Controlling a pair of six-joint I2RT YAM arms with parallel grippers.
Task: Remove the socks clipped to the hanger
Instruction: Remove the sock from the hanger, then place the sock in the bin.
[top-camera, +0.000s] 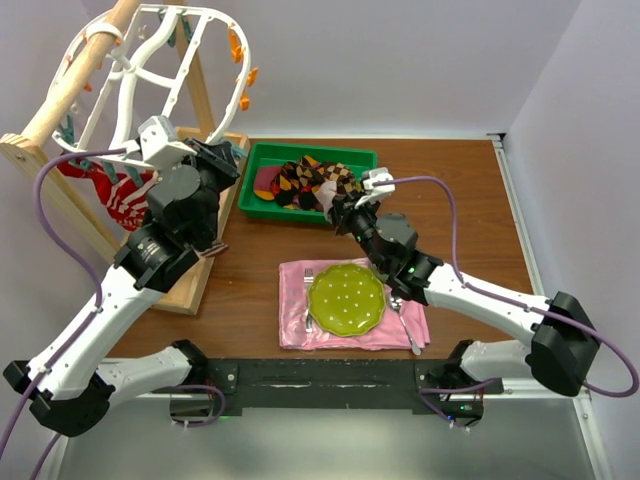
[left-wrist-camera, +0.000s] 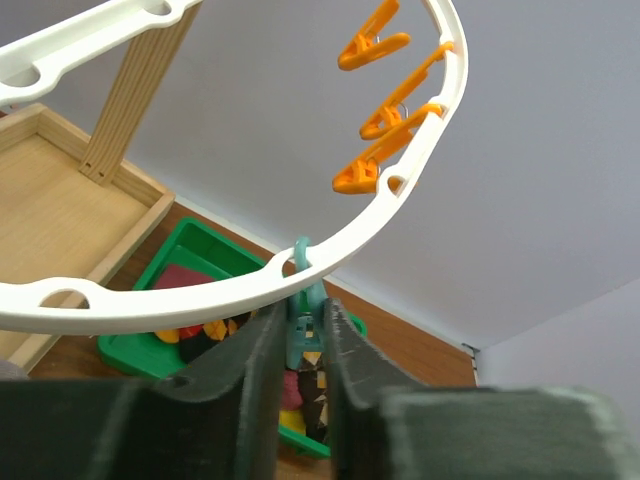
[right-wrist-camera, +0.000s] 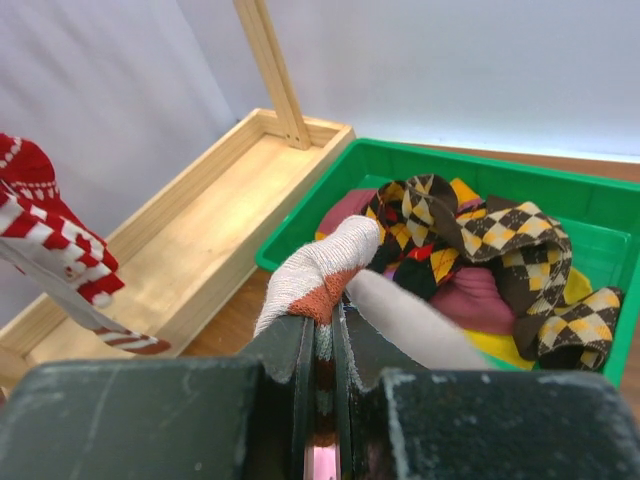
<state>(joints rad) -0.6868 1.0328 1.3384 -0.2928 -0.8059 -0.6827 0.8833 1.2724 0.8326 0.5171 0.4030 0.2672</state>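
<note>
The white hanger (top-camera: 150, 62) hangs from a wooden pole at the far left. A red-and-white striped sock (top-camera: 118, 197) is still clipped under it, also seen in the right wrist view (right-wrist-camera: 48, 238). My left gripper (left-wrist-camera: 303, 308) reaches up under the hanger rim (left-wrist-camera: 200, 290), its fingers pressed on both sides of a teal clip (left-wrist-camera: 301, 335); no sock shows in that clip. My right gripper (right-wrist-camera: 325, 318) is shut on a grey sock (right-wrist-camera: 320, 255) with a rust-brown patch, at the near edge of the green bin (right-wrist-camera: 300, 215). Argyle, maroon and yellow socks (top-camera: 312, 180) lie in the bin.
A wooden rack with a tray base (top-camera: 205, 275) stands at the left. Orange clips (left-wrist-camera: 372, 48) hang on the hanger's far rim. A pink napkin (top-camera: 296, 325) with a green plate (top-camera: 346, 298), fork and spoon lies at centre front.
</note>
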